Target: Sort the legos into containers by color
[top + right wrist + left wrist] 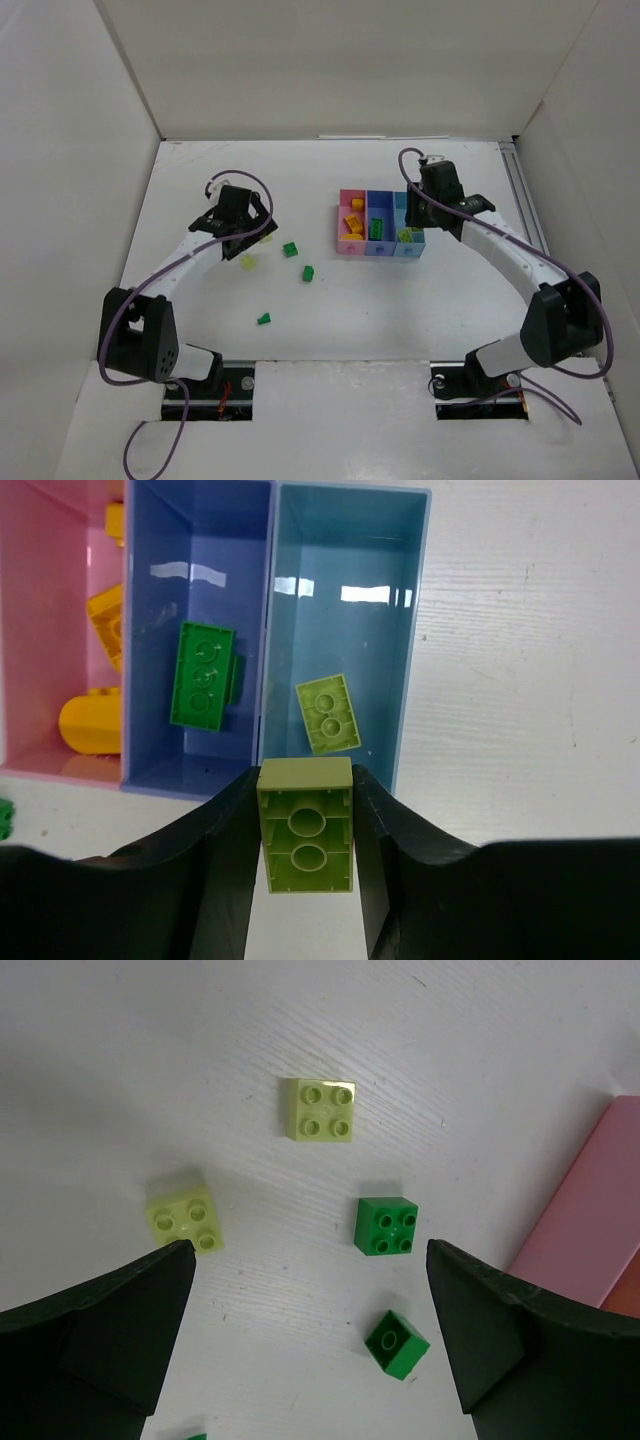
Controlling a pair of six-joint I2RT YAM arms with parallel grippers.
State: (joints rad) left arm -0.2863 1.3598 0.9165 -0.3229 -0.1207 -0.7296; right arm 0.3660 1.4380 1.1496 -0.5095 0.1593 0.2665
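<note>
Legos (290, 249): small plastic bricks in dark green, orange-yellow and pale lime, which we list as partly binned and partly loose. Containers (379, 232): three open rectangular bins joined in a row, standing a little right of the centre of the worktop (400, 310). The pink bin (40, 580) holds several orange-yellow bricks (92, 723); the medium blue bin (160, 560) holds one long green brick (203, 673); the light blue bin (380, 630) holds one binned lime brick (328, 713), lying askew on its floor. Loose stock lies left of the worktop's centre, between the containers and the left edge. We count a square lime brick (318, 1110), a second lime brick (185, 1215) apart from it, a square green brick (387, 1226), a small green brick (396, 1344) near that one, and a stray green brick (264, 319) lying alone, closest to the near edge. Left pincer (308, 1255): spread wide, nothing between its fingers, hanging above the loose stock with the second lime brick near one fingertip and the green pair near the other. Right pincer (306, 790): pinching a held lime brick (305, 830) by its long sides, hollow underside toward the wrist camera, poised at the near wall of the light blue bin, close to the partition we see between it and the medium blue bin.
</note>
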